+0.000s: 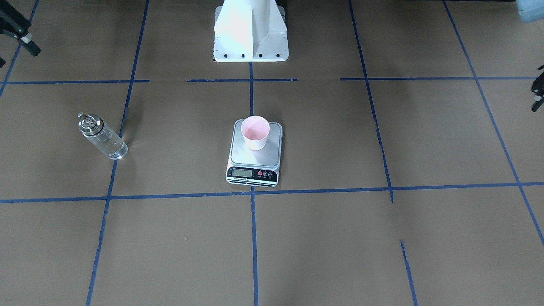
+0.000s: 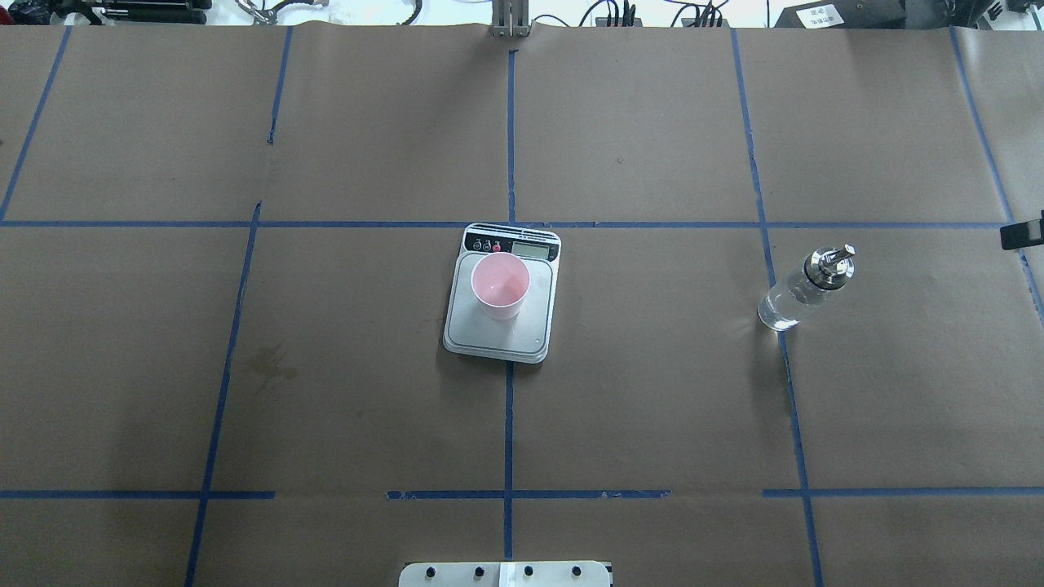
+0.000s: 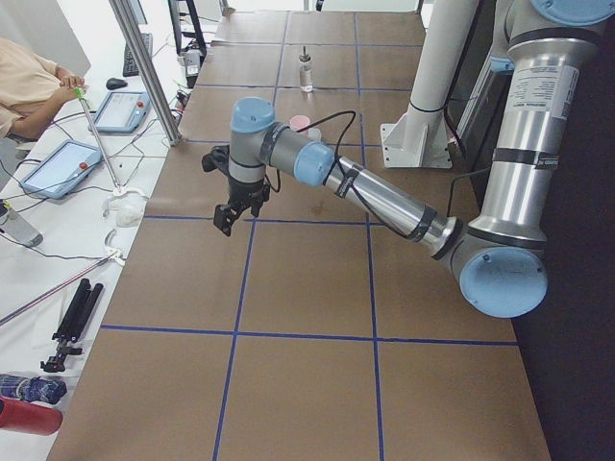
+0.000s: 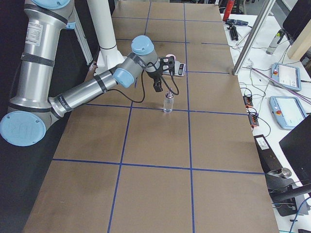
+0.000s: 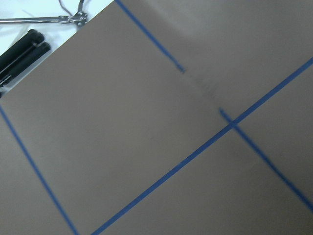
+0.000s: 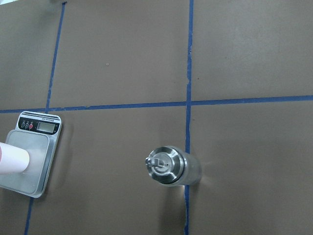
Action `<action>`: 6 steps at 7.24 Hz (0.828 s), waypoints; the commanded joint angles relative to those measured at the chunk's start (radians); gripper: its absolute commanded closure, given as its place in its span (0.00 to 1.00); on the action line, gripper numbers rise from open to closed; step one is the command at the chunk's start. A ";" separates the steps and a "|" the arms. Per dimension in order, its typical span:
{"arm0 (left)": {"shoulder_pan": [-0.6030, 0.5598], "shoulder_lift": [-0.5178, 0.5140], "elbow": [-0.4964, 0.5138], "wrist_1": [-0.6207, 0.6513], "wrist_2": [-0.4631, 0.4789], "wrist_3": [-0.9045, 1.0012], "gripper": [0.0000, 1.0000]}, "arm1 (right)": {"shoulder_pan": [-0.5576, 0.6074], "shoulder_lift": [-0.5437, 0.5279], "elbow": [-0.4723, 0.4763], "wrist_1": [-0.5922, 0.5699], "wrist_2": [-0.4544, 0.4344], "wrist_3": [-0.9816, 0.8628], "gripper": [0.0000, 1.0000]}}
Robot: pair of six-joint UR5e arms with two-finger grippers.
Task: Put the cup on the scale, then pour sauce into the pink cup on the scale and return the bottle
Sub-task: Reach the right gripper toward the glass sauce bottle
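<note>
A big brown paper-covered bench (image 2: 367,391) with blue tape lines holds everything. The long silver and blue left arm (image 3: 375,197) reaches out over a bare part of the bench. Its black left fingers (image 3: 223,225) point down, but they are too small to tell if they are wide or narrow. The silver and blue right arm (image 4: 92,90) reaches out too, and I cannot tell how wide its black right fingers (image 4: 157,89) are.

The flat silver and white kitchen scale (image 2: 510,338) sits in the middle of the bench. The small clear glass bottle with a shiny metal cap (image 2: 803,285) stands upright on the robot's right side, well apart from the scale. The right fingers hang near its top and seem not to touch it. The little pale pink paper cup (image 2: 500,285) stands upright on the scale's silver top. The clear, water-like sauce (image 2: 779,310) is inside the bottle.
</note>
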 commanded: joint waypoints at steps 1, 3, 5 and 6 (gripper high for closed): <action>-0.089 0.085 0.117 -0.008 -0.107 0.032 0.00 | -0.253 -0.009 0.068 0.000 -0.341 0.153 0.00; -0.127 0.155 0.195 0.003 -0.178 0.028 0.00 | -0.372 -0.058 0.066 0.085 -0.525 0.217 0.00; -0.126 0.168 0.183 -0.003 -0.180 0.028 0.00 | -0.519 -0.104 0.044 0.139 -0.735 0.284 0.00; -0.126 0.166 0.179 -0.005 -0.182 0.028 0.00 | -0.582 -0.119 -0.030 0.257 -0.846 0.308 0.00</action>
